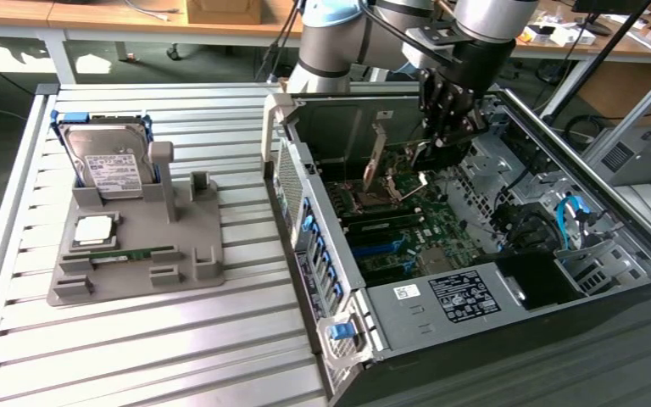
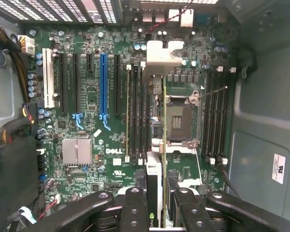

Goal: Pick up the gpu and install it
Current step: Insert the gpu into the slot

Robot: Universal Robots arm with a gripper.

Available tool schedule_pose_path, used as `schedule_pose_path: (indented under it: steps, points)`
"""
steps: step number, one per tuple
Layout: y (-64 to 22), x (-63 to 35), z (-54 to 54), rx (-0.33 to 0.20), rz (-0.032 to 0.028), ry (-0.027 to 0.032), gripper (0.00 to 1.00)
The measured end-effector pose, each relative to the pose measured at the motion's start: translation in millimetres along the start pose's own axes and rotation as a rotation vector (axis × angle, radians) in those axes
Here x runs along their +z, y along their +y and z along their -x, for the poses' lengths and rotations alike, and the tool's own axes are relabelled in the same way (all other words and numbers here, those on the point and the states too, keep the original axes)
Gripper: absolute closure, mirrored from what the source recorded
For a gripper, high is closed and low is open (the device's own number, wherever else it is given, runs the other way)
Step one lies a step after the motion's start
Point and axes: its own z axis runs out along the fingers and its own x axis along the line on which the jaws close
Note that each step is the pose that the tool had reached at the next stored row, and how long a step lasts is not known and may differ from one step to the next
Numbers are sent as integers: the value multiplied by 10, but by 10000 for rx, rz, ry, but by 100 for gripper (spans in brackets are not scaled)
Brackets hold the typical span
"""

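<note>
My gripper point(image 1: 430, 157) hangs inside the open computer case point(image 1: 597, 212), shut on the gpu point(image 1: 375, 161). In the wrist view the gpu point(image 2: 163, 145) shows edge-on as a thin card running away from my gripper point(image 2: 159, 212). Its silver end bracket point(image 2: 159, 55) points toward the case's rear wall. A black finger point(image 2: 135, 208) presses each side of the card. The card hovers above the motherboard point(image 2: 92, 96), over the strip between the black memory slots point(image 2: 135, 111) and the CPU socket point(image 2: 176, 121). The blue expansion slot point(image 2: 103, 82) lies off to one side of it.
At the exterior view's left, a grey fixture point(image 1: 133, 271) on the slatted table point(image 1: 133, 356) holds a silver hard drive point(image 1: 111, 165), a processor chip point(image 1: 94, 229) and a green RAM stick point(image 1: 133, 253). Cables and the drive bay point(image 1: 563, 220) crowd the case's right side.
</note>
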Motion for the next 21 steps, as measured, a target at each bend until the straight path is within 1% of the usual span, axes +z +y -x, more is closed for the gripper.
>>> schedule_pose_path:
  steps: [8, 21]
  points:
    - [0, 1, 0, -754, 24, -49, 73]
    - [-1, 2, 0, -1313, 42, -83, 73]
